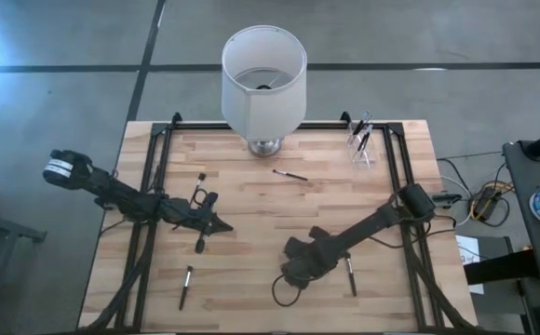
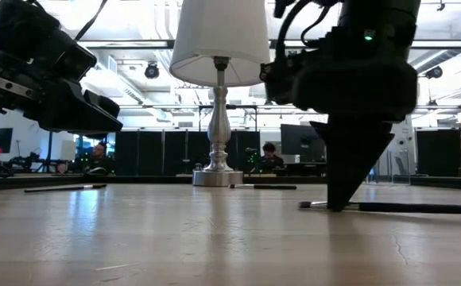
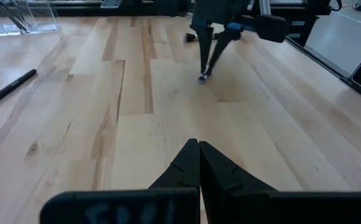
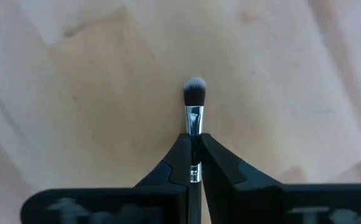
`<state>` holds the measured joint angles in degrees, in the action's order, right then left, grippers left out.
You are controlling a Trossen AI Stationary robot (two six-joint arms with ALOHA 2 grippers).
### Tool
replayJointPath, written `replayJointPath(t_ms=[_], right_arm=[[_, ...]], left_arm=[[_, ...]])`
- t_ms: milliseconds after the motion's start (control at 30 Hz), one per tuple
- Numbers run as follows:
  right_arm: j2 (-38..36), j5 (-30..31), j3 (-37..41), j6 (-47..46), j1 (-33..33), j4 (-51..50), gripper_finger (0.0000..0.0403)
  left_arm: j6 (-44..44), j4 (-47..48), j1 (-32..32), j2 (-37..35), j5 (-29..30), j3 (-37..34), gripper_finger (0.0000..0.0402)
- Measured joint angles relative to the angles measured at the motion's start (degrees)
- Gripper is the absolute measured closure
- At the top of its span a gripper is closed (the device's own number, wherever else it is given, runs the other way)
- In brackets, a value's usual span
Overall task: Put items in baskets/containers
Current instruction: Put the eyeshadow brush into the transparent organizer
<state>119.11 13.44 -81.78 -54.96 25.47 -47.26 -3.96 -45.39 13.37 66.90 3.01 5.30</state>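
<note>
Thin dark-handled makeup brushes lie flat on the wooden table (image 1: 251, 214): one near the lamp (image 1: 290, 174), one near the front left (image 1: 186, 287), one beside my right arm (image 1: 351, 276). The clear cup (image 1: 361, 141) stands at the far right with several brushes upright in it. My right gripper (image 4: 194, 138) points down at the table's front middle, shut on a brush (image 4: 194, 106). My left gripper (image 3: 199, 149) is shut on nothing and hovers above the table's left half (image 1: 222, 224). My right gripper pinches the brush on its silvery ferrule (image 4: 194, 132) between its two fingertips. The fingers come from above, pointing down, and lie across the brush. The bristle tip (image 4: 195, 92) sticks out beyond them. In the low view the brush (image 2: 318, 205) lies at table level.
A big white lampshade on a metal base (image 1: 263, 79) stands at the far middle. Black rails (image 1: 154, 158) run along the table's left and right sides. Another brush (image 1: 200, 244) lies partly under my left gripper. Bare wood lies between the arms.
</note>
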Motion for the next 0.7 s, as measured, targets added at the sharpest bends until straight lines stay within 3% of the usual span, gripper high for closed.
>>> replayJointPath(t_ms=[233,567,700], right_arm=[[-6.96,7.87,6.41,1.75,-0.04,2.31,0.0392],[-22.85,25.16,30.41,7.14,-0.54,36.44,0.0396],[-28.43,22.89,35.74,6.25,-1.83,40.8,0.0395]], left_arm=[[-1.29,-0.28,0.0,-0.01,0.02,0.02,0.0401],[-2.01,-2.46,0.0,0.16,1.24,0.0,0.0402],[-2.16,-2.6,0.0,0.23,1.55,-0.02,0.0402]])
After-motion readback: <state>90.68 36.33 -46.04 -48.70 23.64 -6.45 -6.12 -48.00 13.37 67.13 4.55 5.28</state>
